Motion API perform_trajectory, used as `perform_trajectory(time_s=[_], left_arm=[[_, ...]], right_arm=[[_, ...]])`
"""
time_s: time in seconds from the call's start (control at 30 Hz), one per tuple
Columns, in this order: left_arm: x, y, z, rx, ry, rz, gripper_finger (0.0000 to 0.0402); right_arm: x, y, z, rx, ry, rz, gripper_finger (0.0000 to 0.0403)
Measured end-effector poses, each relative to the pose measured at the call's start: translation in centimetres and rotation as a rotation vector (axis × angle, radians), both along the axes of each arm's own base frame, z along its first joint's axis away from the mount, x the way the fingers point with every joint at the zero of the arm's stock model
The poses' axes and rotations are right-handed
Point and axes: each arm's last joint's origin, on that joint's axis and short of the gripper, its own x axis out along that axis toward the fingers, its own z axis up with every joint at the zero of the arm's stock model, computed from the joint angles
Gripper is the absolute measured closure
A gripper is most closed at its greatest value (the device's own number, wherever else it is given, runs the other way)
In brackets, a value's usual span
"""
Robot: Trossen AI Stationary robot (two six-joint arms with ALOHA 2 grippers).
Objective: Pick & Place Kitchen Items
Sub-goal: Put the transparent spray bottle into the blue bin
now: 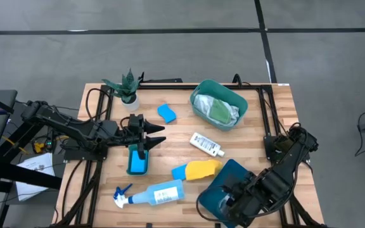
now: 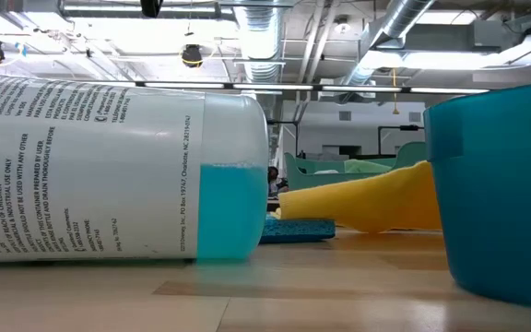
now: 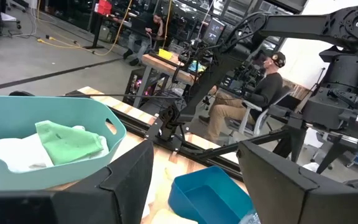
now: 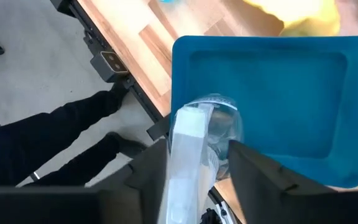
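Right gripper point(image 4: 213, 158) over the near rim of a dark teal tub point(image 4: 266, 99), its fingers set either side of a clear plastic container point(image 4: 219, 127) and a pale flat strip beside it. Whether the fingers already bear on the container cannot be told. The container appears thin-walled and light, likely to dent under pressure and slip on its glossy folds; a gentle hold across its rim would suit it. Just beyond the tub lies a yellow cloth point(image 1: 203, 168), soft and limp, best pinched at a raised fold.

Left gripper point(image 1: 146, 143) points level over the table, fingers spread with nothing between them. A blue sponge on the table should compress and grip easily across its short sides.

A spray bottle point(image 1: 157, 193) lies on its side between the two grippers: rigid, part-filled, prone to roll. In the low view it blocks most of the table, and neither gripper is seen there.
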Motion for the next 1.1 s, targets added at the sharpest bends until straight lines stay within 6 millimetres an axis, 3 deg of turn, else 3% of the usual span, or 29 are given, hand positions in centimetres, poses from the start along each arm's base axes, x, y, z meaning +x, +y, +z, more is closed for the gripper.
perform_trajectory(time_s=[0.17, 0.33, 1.1], left_arm=[[0.0, 0.0, 0.0, 0.0, 0.0, 0.0, 0.017], [0.0, 0.0, 0.0, 0.0, -0.001, 0.0, 0.017], [0.0, 0.0, 0.0, 0.0, -0.001, 0.0, 0.017]], right_arm=[[0.3, 0.7, -0.9, -0.011, 0.028, 0.036, 0.0302], [0.4, 0.6, -1.0, -0.015, 0.038, 0.045, 0.0339], [-0.4, 1.5, -1.0, 0.032, 0.063, -0.011, 0.0343]])
